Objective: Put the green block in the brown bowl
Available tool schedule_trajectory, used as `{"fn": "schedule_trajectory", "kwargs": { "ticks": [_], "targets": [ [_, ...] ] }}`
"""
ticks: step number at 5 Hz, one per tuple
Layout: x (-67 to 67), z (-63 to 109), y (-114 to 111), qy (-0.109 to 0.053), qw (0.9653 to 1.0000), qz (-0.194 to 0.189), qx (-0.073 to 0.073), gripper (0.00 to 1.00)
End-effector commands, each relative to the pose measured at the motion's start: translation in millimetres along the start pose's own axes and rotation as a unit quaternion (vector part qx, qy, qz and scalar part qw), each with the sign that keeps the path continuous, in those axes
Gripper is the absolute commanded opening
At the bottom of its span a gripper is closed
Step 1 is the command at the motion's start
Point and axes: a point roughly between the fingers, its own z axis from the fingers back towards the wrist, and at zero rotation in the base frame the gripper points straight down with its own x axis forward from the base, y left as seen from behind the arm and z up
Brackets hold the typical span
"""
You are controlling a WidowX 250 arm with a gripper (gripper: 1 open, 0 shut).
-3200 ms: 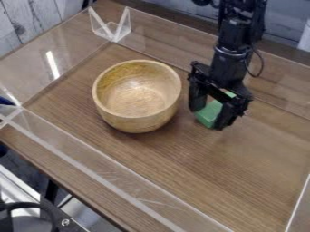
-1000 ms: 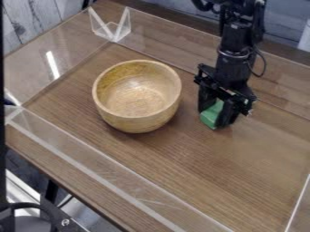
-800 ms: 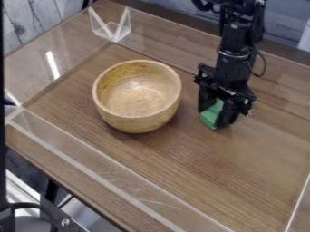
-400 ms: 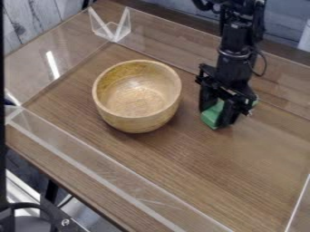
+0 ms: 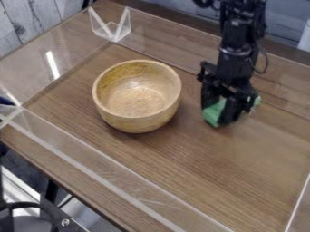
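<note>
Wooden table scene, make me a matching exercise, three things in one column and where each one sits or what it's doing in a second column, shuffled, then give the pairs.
Column one:
1. bright green rectangular block
2. round light tan wooden bowl
3. black gripper

Column two:
A. sits empty on the table, left of the arm
B. holds the block, jaws shut
C. clamped between the jaws, right of the bowl

Pairs: 1-C, 2-A, 3-B
</note>
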Motion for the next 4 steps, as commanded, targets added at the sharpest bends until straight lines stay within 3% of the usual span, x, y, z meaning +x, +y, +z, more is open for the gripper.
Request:
{"fn": "schedule_trajectory", "kwargs": {
  "ticks": [1,2,3,4],
  "targets": [
    [6.3,66.9,7,-0.086,0.9956,0.014,0.034,0.00],
    [-10.2,94.1,25,-0.098,0.9932,0.042,0.048,0.00],
    [-33.5,110.0,45,-0.094,0.9911,0.075,0.058,0.00],
    [-58.9,108.9,81,-0.081,0.9883,0.112,0.064,0.00]
  ]
}}
